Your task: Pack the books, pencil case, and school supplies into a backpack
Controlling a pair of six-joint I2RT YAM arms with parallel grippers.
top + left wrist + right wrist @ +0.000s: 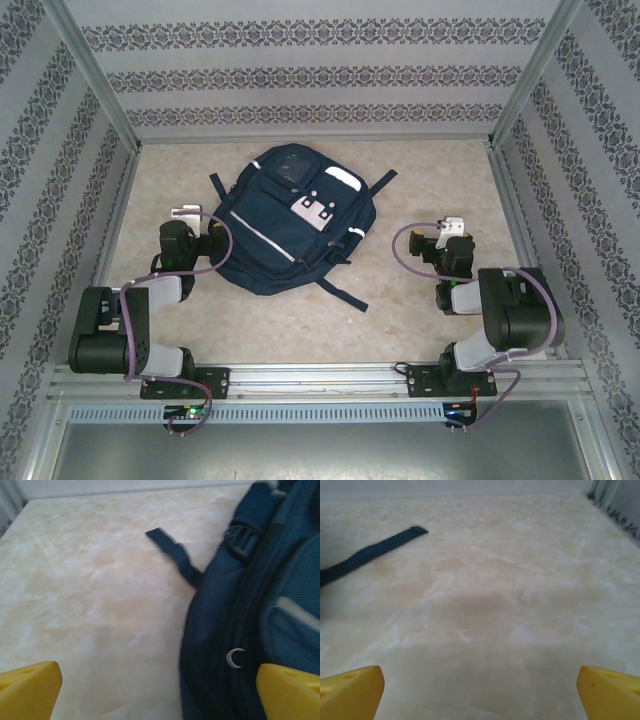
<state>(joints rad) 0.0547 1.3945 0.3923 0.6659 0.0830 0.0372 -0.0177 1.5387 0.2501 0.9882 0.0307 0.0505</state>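
Observation:
The navy-blue backpack lies flat in the middle of the table, white patches up, with its dark straps spread out around it. My left gripper hovers just left of it, open and holding nothing. In the left wrist view the backpack's side lies to the right, between the spread yellow fingers of the left gripper. My right gripper stands open to the right of the backpack, over bare table. The right wrist view has a strap end far left of the right gripper. The books, pencil case and school supplies are out of view.
The marbled beige table is boxed in by patterned walls at the back and both sides, with metal corner posts. A loose strap reaches left from the backpack. The arms' mounting rail runs along the near edge.

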